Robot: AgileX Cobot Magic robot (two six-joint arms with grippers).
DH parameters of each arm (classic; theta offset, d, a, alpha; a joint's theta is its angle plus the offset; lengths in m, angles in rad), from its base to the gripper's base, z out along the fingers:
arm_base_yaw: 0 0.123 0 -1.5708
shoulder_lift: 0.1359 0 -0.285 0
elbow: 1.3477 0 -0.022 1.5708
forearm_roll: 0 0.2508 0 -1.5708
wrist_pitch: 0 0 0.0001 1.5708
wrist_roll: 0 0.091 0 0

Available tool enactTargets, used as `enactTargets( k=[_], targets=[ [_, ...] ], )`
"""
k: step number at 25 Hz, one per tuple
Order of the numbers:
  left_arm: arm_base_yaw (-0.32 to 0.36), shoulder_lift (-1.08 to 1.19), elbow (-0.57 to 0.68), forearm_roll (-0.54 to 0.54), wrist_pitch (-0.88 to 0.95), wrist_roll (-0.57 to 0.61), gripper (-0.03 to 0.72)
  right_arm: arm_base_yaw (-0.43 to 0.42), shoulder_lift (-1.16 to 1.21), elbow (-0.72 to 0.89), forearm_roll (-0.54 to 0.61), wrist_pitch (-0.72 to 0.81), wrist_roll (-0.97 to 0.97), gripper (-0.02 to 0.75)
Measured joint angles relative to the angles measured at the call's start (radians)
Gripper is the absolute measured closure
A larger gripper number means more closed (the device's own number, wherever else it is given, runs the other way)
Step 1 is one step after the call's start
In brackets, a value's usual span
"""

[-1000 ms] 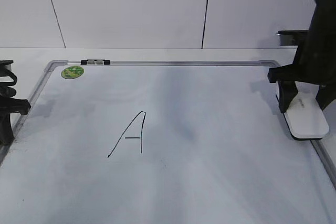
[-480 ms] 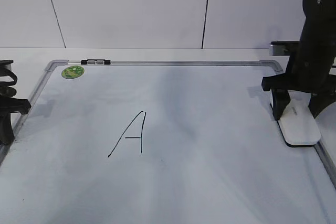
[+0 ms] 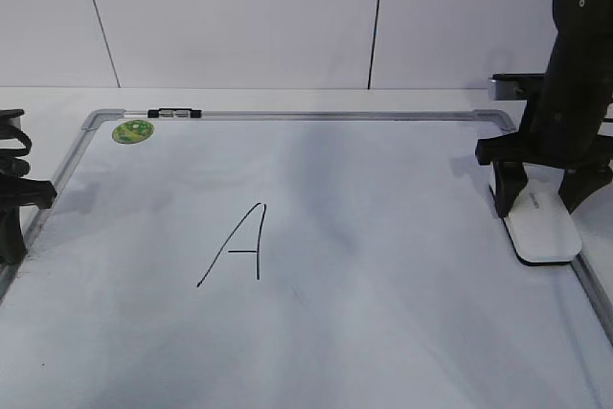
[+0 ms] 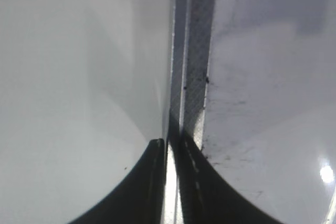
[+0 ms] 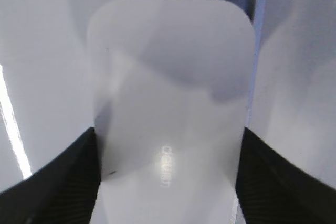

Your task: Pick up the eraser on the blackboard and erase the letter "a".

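At the right edge of the blackboard (image 3: 383,237), overlapping the silver frame, you have the eraser (image 3: 542,230): a white rounded oblong with a dark underside, lying flat, its long axis running roughly from the far rail toward you and a little rightward in the exterior view. Right gripper (image 3: 544,200): it stands directly over the eraser's far end with one black finger on each long side; in the right wrist view the eraser (image 5: 170,108) fills the gap between the two fingers, which sit against or just beside its sides. You cannot tell from these views whether it has clamped or merely straddles; the eraser's underside appears to rest on the board. Left gripper (image 3: 17,200): parked at the board's left frame, well apart from the eraser; in the left wrist view its fingers look pressed together over the frame rail, holding nothing. Marker letter (image 3: 235,245): one tall angular character, black, left of the board's middle, well apart from the eraser and to its left. Green round sticker (image 3: 132,131): far left corner, beside a small black clip on the top rail. Judgement: the right arm is plainly the nearer one, and once the grip is sure, your travel is leftward across the board to the letter.
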Motion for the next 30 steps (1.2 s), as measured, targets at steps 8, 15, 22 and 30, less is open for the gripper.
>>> enactTargets(
  k=[8, 15, 22, 30],
  targets=[
    [0.0, 0.002, 0.0, 0.0, -0.002, 0.0, 0.611, 0.0, 0.014, -0.009, 0.016, 0.004, -0.006, 0.177],
    [0.0, 0.002, 0.0, 0.0, -0.002, 0.0, 0.61, -0.002, 0.019, -0.013, 0.021, 0.007, -0.021, 0.176],
    [0.0, 0.002, 0.0, -0.001, -0.002, 0.0, 0.61, -0.002, 0.021, -0.013, 0.026, 0.007, -0.055, 0.153],
    [0.0, 0.002, 0.0, -0.004, -0.002, 0.0, 0.602, -0.002, 0.043, -0.009, 0.029, 0.001, -0.059, 0.107]
  ],
)
